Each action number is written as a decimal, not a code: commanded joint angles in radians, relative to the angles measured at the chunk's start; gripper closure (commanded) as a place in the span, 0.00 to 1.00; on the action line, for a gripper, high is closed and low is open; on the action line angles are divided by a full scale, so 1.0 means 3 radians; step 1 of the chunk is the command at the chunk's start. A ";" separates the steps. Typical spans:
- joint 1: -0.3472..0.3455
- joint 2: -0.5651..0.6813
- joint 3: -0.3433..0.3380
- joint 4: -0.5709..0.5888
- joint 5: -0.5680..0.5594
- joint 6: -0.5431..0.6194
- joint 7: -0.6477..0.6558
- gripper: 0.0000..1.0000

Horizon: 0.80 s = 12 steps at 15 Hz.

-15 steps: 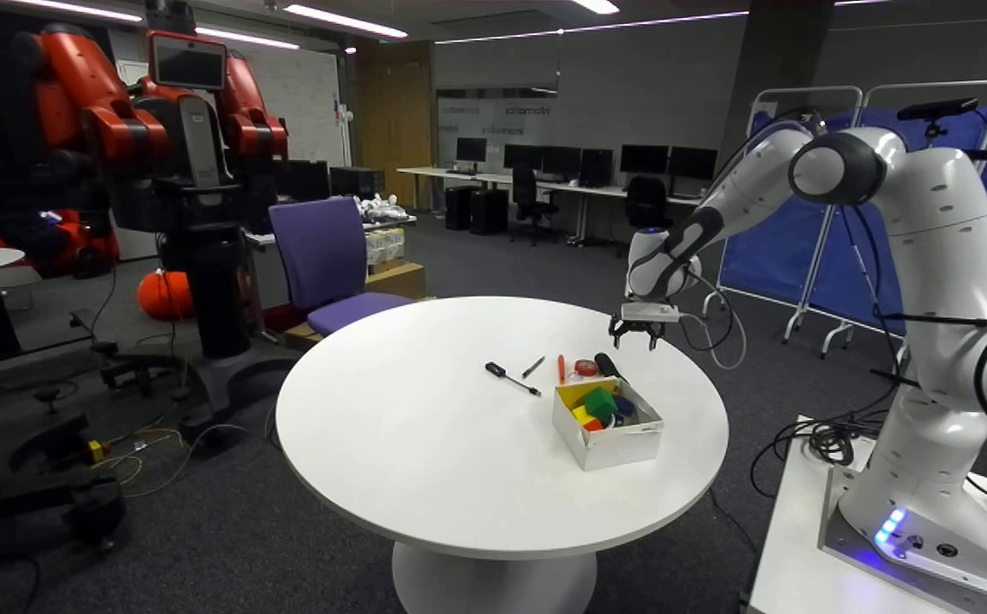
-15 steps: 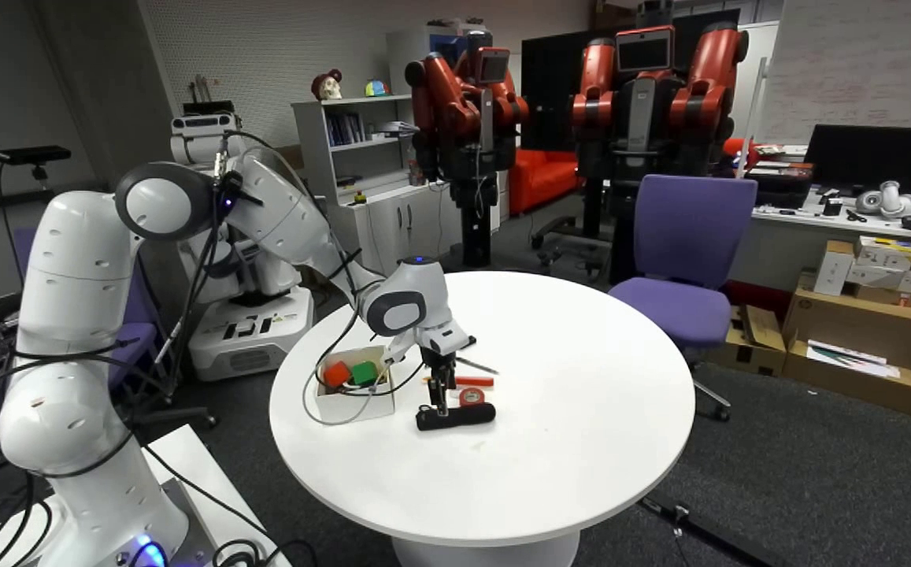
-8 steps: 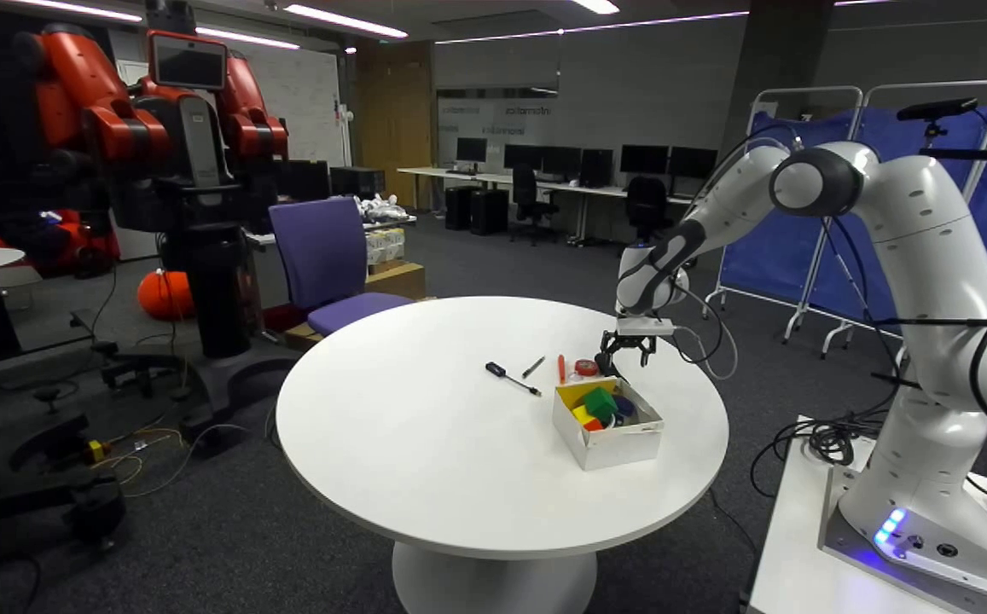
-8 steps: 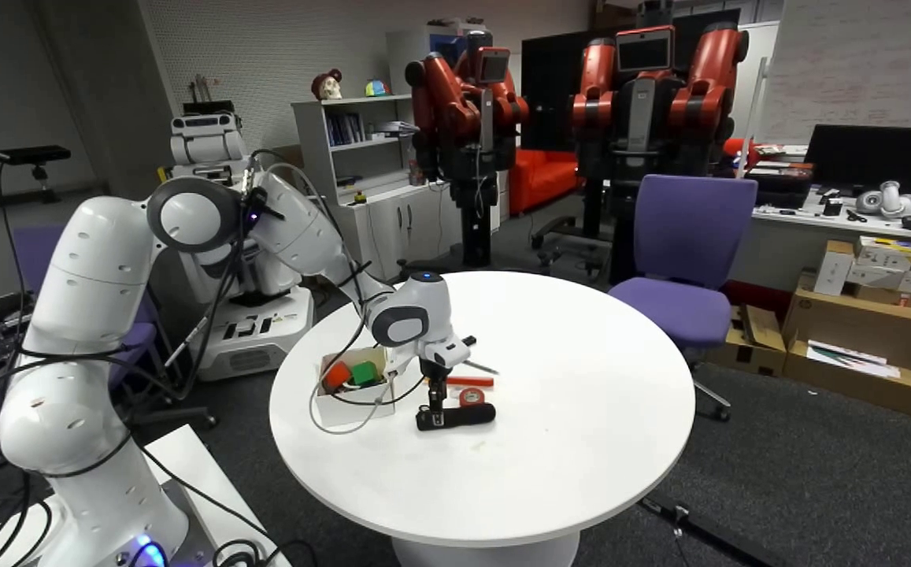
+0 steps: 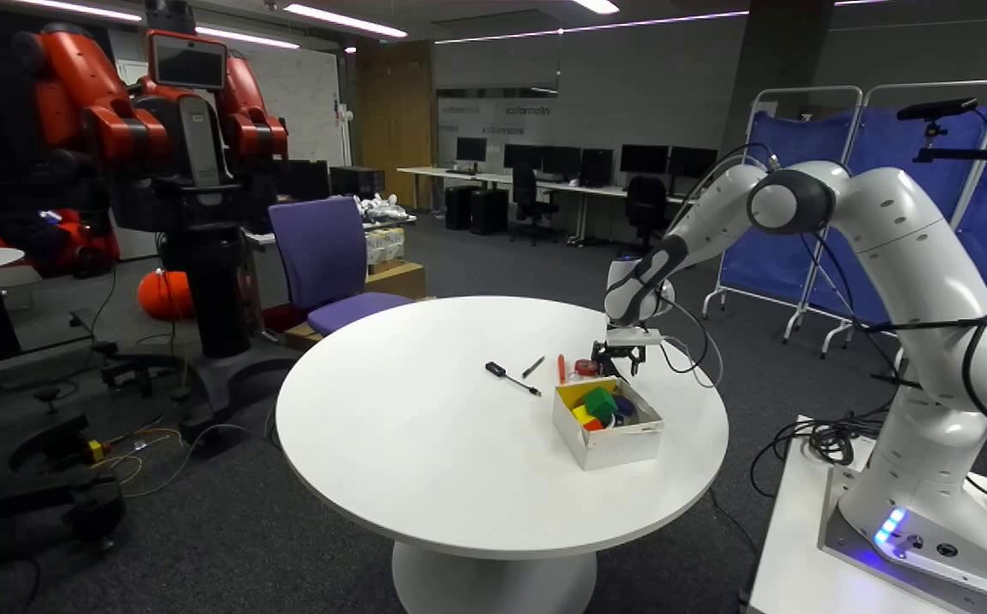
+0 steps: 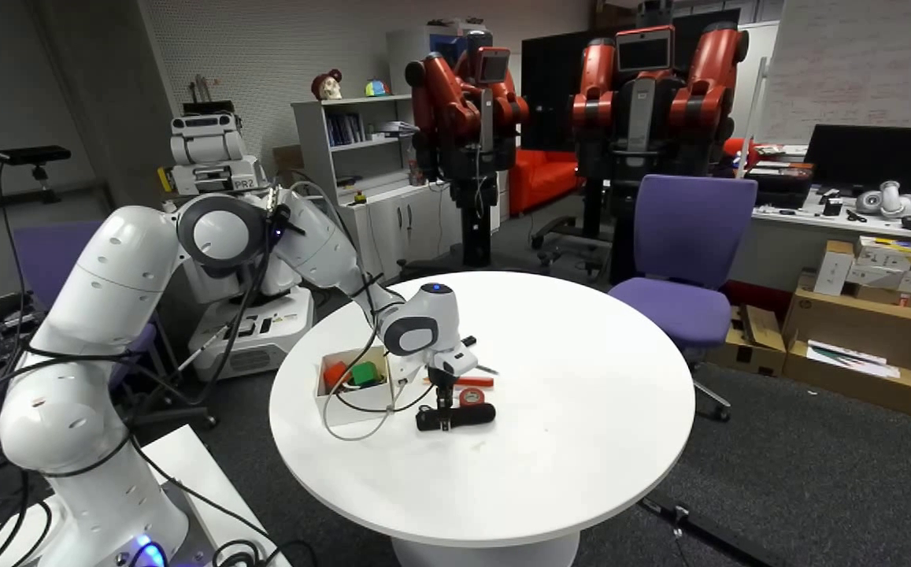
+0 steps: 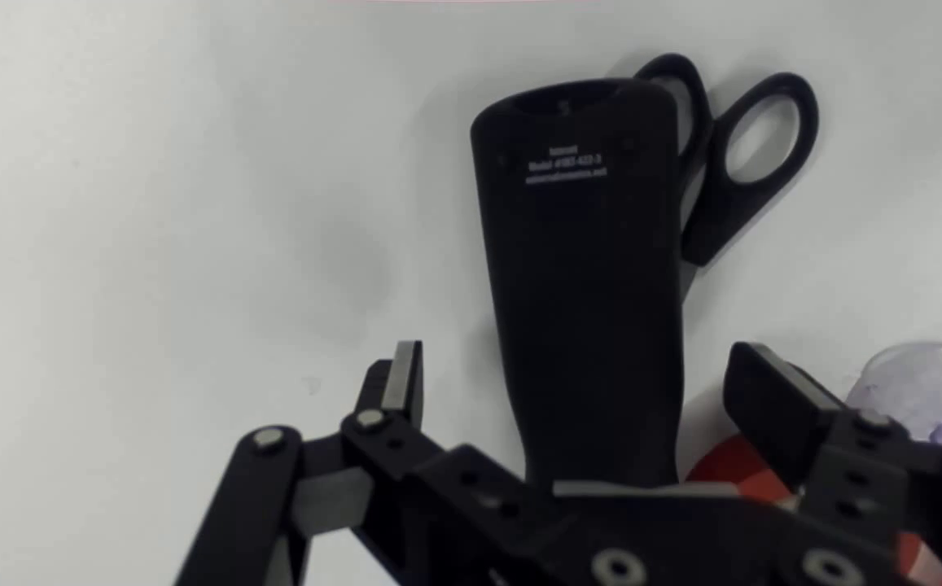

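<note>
In an exterior view, I see the pincer (image 5: 618,367) low over the worktop (image 5: 408,426), right of centre. In an exterior view, it straddles a black handset (image 6: 468,415), lower centre. In the wrist view, its jaws stand wide either side of the handset, mid-frame, holding nothing, with scissors (image 7: 721,202) upper right.

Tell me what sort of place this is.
Likely a robotics lab: in an exterior view, a red two-armed robot and a white robot marked PR2 stand in the background, and an exterior view also shows a row of monitors.
</note>
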 commanded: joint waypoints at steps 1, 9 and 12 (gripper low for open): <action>0.0039 0.0126 -0.0043 0.0174 0.0081 -0.0073 -0.0057 0.00; 0.0114 0.0127 -0.0078 0.0242 0.0040 -0.0144 -0.0023 0.70; 0.0230 0.0023 -0.0143 0.0161 -0.0026 -0.0171 0.0028 0.70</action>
